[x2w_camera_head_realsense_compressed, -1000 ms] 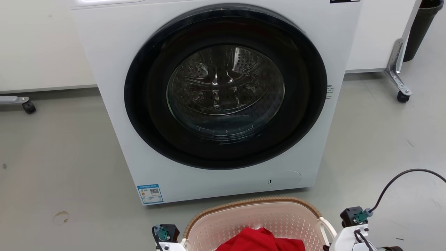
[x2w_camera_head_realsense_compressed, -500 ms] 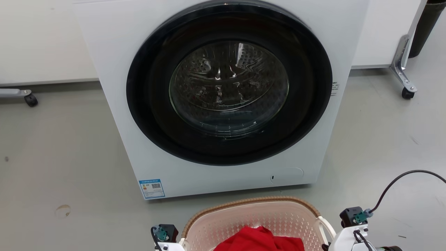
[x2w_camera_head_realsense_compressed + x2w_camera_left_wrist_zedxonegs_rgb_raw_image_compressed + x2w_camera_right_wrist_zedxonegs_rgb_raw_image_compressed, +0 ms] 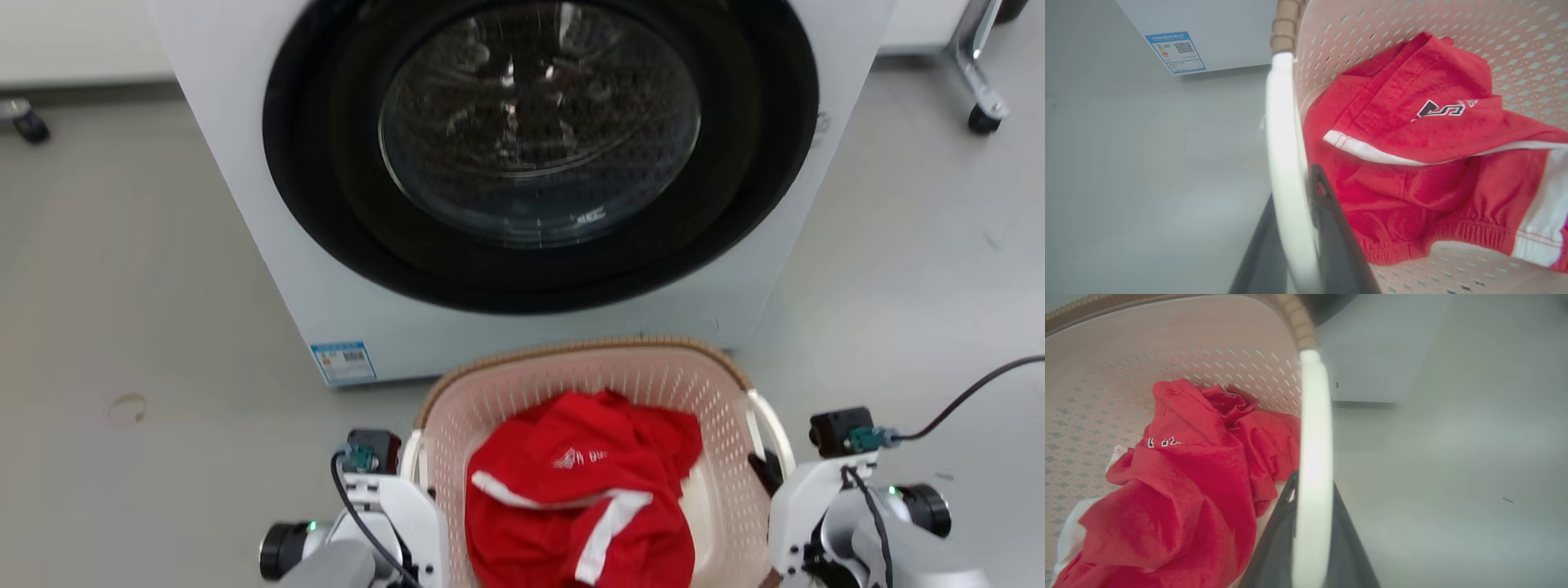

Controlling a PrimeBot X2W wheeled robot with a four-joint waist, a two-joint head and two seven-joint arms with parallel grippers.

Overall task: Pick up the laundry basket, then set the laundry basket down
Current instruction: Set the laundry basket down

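Grip status: we grip the laundry basket [image 3: 571, 353] in front of the washer [image 3: 392, 343]; left gripper [image 3: 1295, 192] closes narrowly on the left handle [image 3: 1286, 122], right gripper [image 3: 1312, 492] on the right handle [image 3: 1312, 416].

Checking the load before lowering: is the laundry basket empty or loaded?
Loaded: a crumpled red garment lies inside the laundry basket.

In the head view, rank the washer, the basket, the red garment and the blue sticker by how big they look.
Largest to smallest:
1. washer, cut off by the frame
2. basket, also cut off
3. red garment, inside the basket
4. blue sticker
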